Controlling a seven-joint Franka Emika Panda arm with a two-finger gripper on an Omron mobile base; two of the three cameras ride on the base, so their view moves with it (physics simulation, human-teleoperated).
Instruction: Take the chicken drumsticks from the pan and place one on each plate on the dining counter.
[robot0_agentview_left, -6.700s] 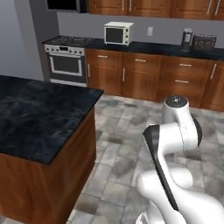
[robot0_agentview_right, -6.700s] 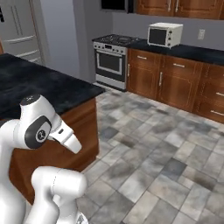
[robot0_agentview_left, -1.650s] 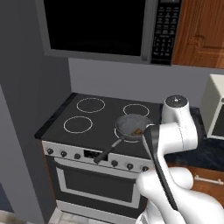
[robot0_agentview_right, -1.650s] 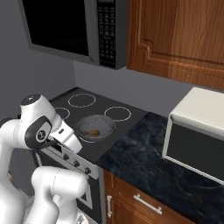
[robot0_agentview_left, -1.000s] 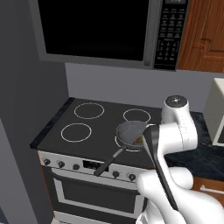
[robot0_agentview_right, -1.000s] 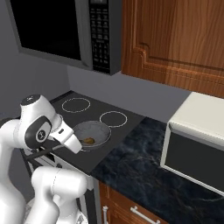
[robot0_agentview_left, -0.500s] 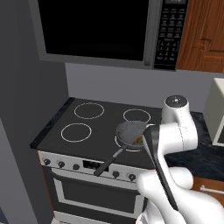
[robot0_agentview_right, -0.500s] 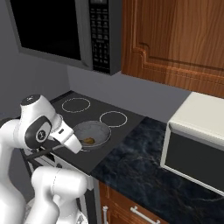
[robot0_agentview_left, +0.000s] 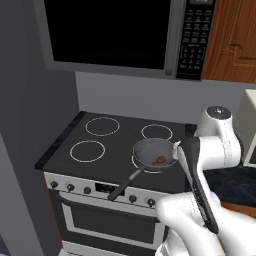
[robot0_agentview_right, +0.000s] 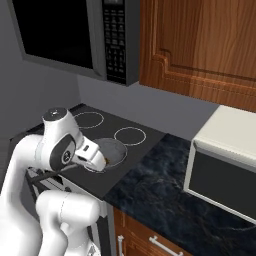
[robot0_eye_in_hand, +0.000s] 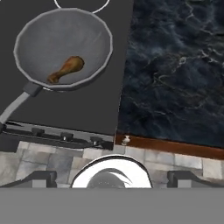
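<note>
1. The stove (robot0_agentview_left: 95, 150) is black on top, next to a dark stone surface (robot0_eye_in_hand: 175, 65).
2. The pan (robot0_eye_in_hand: 63, 48) sits on the stove's front right ring.
3. One drumstick (robot0_eye_in_hand: 66, 69) lies inside the pan.
4. The pincer (robot0_eye_in_hand: 111, 177) hangs above — fingers wide apart, holding nothing.

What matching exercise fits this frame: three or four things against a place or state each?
Things:
1. drumstick
2. pan
3. microwave
4. gripper

Places or states:
A. above the stove
B. on the front right burner
C. open, holding nothing
D. lying in the pan

Pairs: 1-D, 2-B, 3-A, 4-C
</note>
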